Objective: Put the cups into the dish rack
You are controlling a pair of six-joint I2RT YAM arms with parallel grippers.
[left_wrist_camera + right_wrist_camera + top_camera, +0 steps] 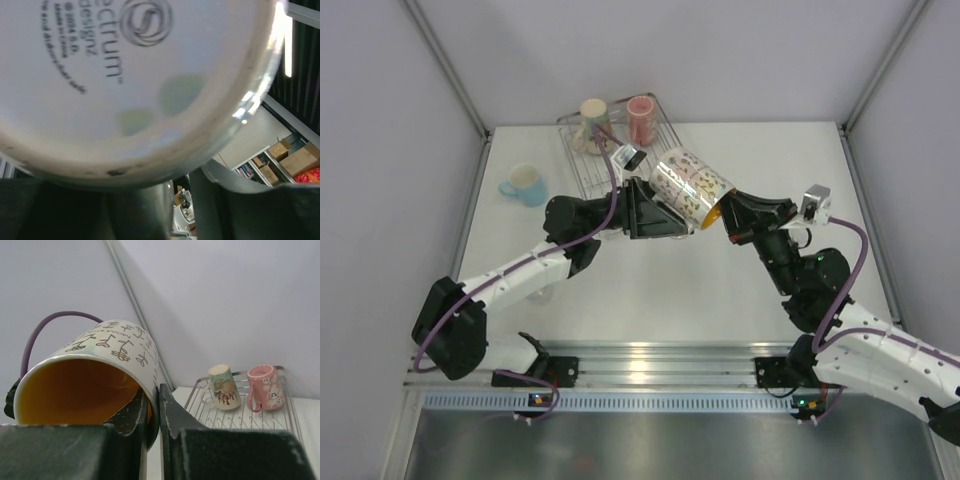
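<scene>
Pinching the rim, the right gripper (pixel 152 400) holds the flower-patterned mug (pixel 690 187) aloft between the arms, just in front of the wire dish rack (pixel 240 415). The left gripper (pixel 655 212) brackets its handle, though I cannot tell whether it grips. This looks like a handover, so the left needs a firm hold before the right lets go. The mug lies sideways, its long axis running arm to arm and its orange mouth toward the right arm.

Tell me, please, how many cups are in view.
4: cream mug and pink mug in the silver wire dish rack; light blue cup on the table; orange-lined patterned mug in the right gripper. Others may be hidden.
</scene>
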